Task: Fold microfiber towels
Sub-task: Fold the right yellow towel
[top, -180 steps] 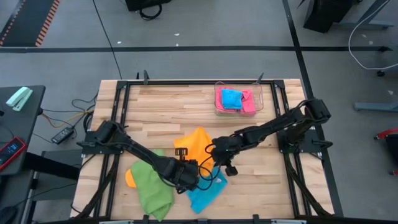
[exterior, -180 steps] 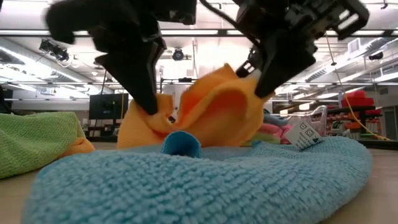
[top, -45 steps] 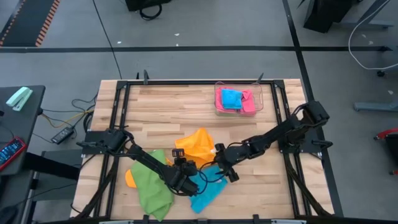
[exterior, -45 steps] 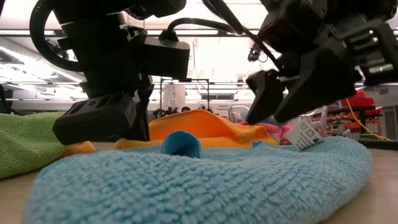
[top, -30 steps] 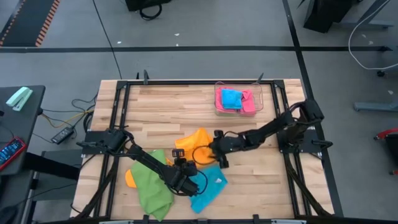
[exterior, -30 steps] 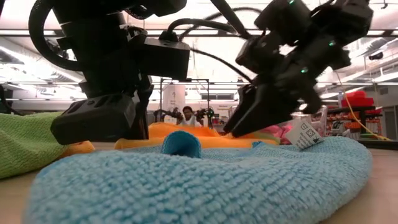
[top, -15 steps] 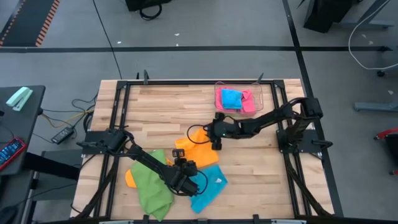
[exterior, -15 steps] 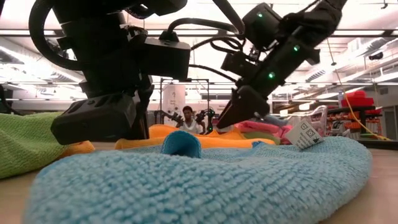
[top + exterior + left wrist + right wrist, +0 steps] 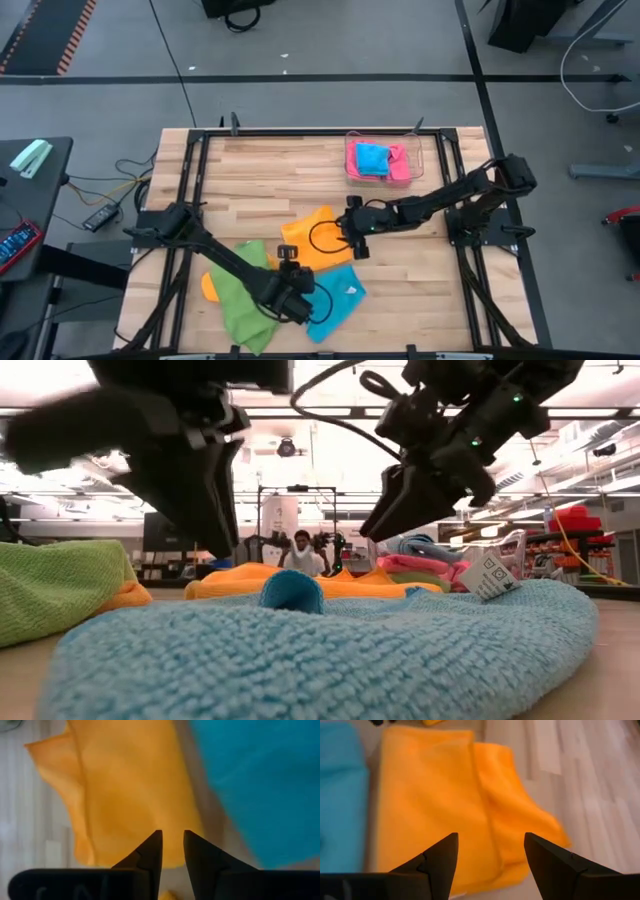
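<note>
Orange towel (image 9: 318,238), one; two arms.

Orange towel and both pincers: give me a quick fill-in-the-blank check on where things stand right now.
1. The orange towel lies flat on the ____.
2. The right pincer hovers over it with its fingers ____.
3. The left pincer holds ____ between its fingers.
4. The clear tray holds pink and ____ towels.

Missing words: table; open; nothing; blue

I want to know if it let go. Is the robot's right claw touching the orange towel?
Apart. In the right wrist view, the open right claw hangs above the orange towel, holding nothing.
</note>
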`<state>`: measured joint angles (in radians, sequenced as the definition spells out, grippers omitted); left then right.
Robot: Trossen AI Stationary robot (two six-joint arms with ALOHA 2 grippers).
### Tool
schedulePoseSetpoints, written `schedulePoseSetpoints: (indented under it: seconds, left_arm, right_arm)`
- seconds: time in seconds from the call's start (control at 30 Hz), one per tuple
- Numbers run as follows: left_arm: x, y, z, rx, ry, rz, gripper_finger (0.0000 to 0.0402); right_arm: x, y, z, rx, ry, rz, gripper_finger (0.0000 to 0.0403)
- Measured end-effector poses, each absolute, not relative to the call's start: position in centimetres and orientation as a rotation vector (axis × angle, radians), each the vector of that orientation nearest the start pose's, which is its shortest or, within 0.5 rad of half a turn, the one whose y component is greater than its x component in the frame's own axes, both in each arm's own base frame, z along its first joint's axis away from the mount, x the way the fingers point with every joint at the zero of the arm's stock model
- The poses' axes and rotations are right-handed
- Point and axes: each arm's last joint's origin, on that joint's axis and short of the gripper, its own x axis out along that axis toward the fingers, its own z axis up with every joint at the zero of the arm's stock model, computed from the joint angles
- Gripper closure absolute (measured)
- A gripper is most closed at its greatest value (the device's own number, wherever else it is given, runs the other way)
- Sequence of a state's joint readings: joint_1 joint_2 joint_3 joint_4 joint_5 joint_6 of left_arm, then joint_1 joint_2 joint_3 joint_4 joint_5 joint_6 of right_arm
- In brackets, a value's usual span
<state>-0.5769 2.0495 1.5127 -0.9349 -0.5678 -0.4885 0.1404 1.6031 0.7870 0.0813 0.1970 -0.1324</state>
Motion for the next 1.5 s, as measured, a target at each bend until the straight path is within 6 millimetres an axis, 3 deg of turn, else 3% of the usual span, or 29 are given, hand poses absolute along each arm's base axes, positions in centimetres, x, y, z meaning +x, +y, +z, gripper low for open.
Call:
schedulePoseSetpoints:
  seconds: [0.3,0.47,0.7,1.0,1.23,1.4,1.5]
  left_arm:
    - [34.0,-20.9,17.2,0.301,1.114,0.279,0.0237]
    - [34.7,-21.0,15.7,0.286,1.109,0.287,0.0191]
    - [35.4,-20.1,13.5,0.319,1.16,0.337,0.0182]
    - [35.5,-19.8,13.1,0.327,1.176,0.352,0.0224]
    - [35.3,-19.6,12.8,0.351,1.193,0.367,0.0299]
    - [35.3,-19.5,12.8,0.356,1.206,0.358,0.0379]
    - [35.3,-19.6,13.6,0.345,1.2,0.353,0.0388]
  right_arm:
    - [30.1,4.9,15.8,-0.227,0.735,0.016,0.0166]
    - [29.8,4.8,15.2,-0.216,0.699,0.01,0.0166]
    - [29.8,5.7,15.4,-0.264,0.661,0.051,0.0166]
    - [29.5,8.1,15.8,-0.369,0.598,0.156,0.0166]
    - [29.5,9.3,15.4,-0.383,0.578,0.192,0.0166]
    - [29.3,9.9,15.2,-0.392,0.584,0.211,0.0166]
    - [29.3,10.3,15.0,-0.402,0.58,0.219,0.0166]
